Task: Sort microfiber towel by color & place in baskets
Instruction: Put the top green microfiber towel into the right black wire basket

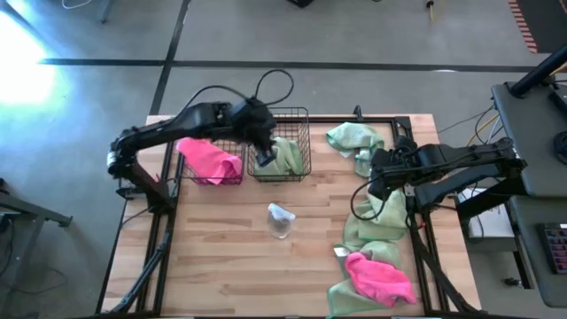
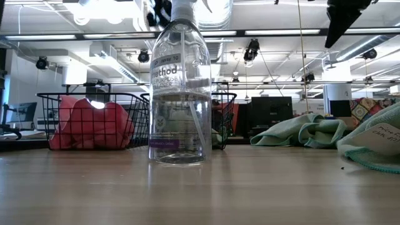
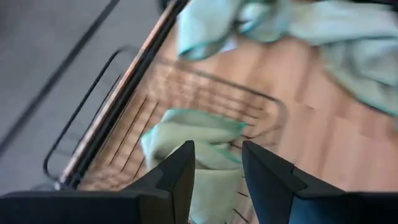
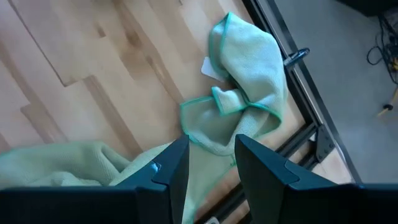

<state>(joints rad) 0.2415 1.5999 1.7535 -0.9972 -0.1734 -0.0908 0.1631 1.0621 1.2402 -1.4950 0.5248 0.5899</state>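
Nearest the low camera stands a clear spray bottle (image 2: 179,94); its nozzle is cut off by the frame edge, and it masks most of the second basket (image 2: 220,119) behind it. From above, the same bottle (image 1: 281,220) appears only as a small pale shape on the wooden table (image 1: 221,257).

Two black wire-mesh baskets sit side by side at the table's far edge. The left basket (image 1: 197,173) holds one bunched hot pink towel (image 1: 211,159), which shows through the mesh in the low view (image 2: 90,125). The right basket (image 1: 304,133) holds a crumpled sage green towel (image 1: 285,156) with a darker teal hem.

The left gripper (image 1: 263,158) hangs over the right basket, directly above the green towel. In the left wrist view its fingers (image 3: 177,174) stand apart with nothing between them; the towel (image 3: 199,140) lies loose below in the basket. That view is motion-blurred, so mesh detail is hard to make out.

The right gripper (image 1: 376,188) waits over the table's right side, jaws spread and empty, above loose green towels (image 4: 245,93).

Further green towels lie at the right (image 1: 354,142) (image 1: 376,221), partly covered by the right arm. One more pink towel (image 1: 381,276) rests on a green one near the front right corner.
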